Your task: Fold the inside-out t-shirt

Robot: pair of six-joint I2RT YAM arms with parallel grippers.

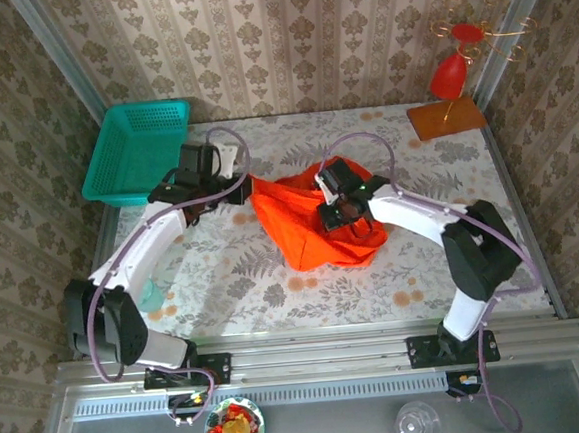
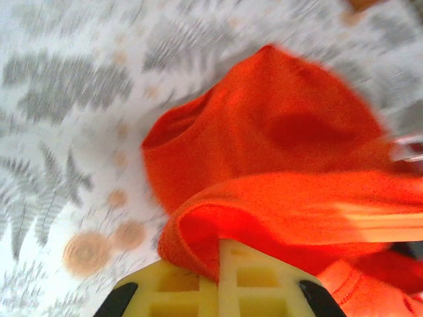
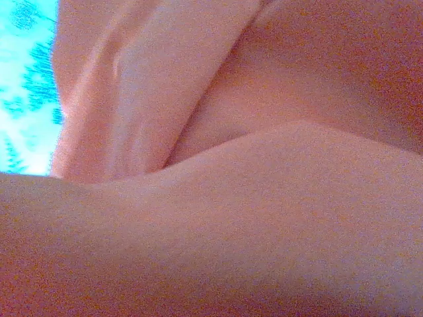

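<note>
The inside-out t-shirt (image 1: pixel 306 230) lies bunched in a bright orange heap at the middle of the table. My left gripper (image 1: pixel 243 190) sits at the heap's upper left edge. In the left wrist view its yellow fingers (image 2: pixel 258 281) are shut on a rolled fold of the t-shirt (image 2: pixel 277 152), and the gripper (image 2: pixel 219 254) pinches the cloth between its tips. My right gripper (image 1: pixel 335 209) is down in the middle of the heap. Its fingers are buried, and t-shirt cloth (image 3: pixel 218 218) drapes right across the right wrist camera.
A teal basket (image 1: pixel 139 148) stands at the back left corner. A red glossy ornament (image 1: pixel 449 76) on a wooden base (image 1: pixel 446 118) stands at the back right. Patterned walls close in the table (image 1: pixel 224 282) on three sides.
</note>
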